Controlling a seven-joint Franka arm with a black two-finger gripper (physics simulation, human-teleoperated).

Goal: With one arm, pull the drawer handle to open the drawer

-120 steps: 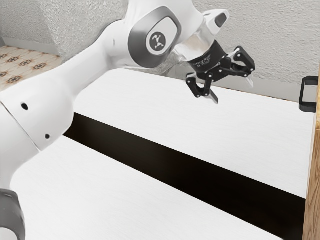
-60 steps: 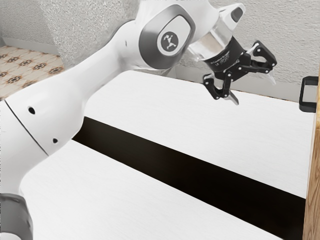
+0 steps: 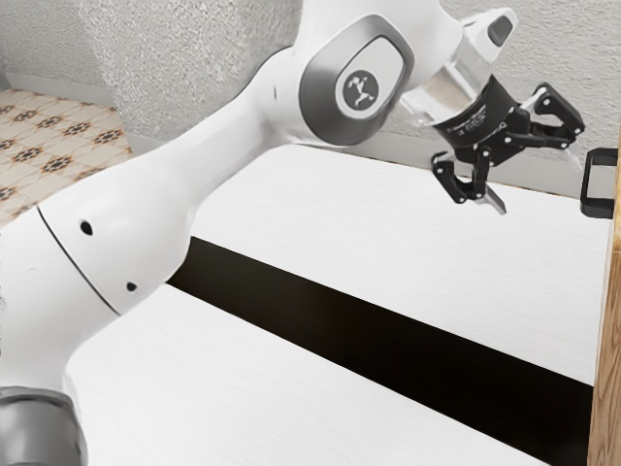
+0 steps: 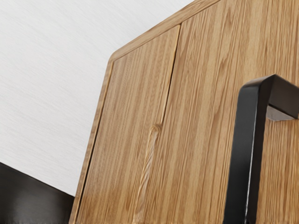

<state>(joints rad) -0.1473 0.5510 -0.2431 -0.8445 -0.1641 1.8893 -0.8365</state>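
A black drawer handle [image 3: 598,182] juts from the wooden cabinet [image 3: 609,320] at the exterior view's right edge. My gripper [image 3: 534,173] hangs above the white table, a short way to the handle's left, with its fingers spread open and nothing between them. The wrist view faces the cabinet's wooden front [image 4: 187,121], where the black handle [image 4: 254,140] stands out as a thick bar, with a narrower wooden panel [image 4: 135,140] beside it.
The white table [image 3: 388,243] runs under the arm, crossed by a wide black stripe [image 3: 388,349]. A rough pale wall [image 3: 194,58] rises behind, and patterned floor tiles [image 3: 49,136] lie at the exterior view's left.
My arm has swung toward the exterior view's right, carrying the open gripper closer to the black handle. The fingers have stayed spread.
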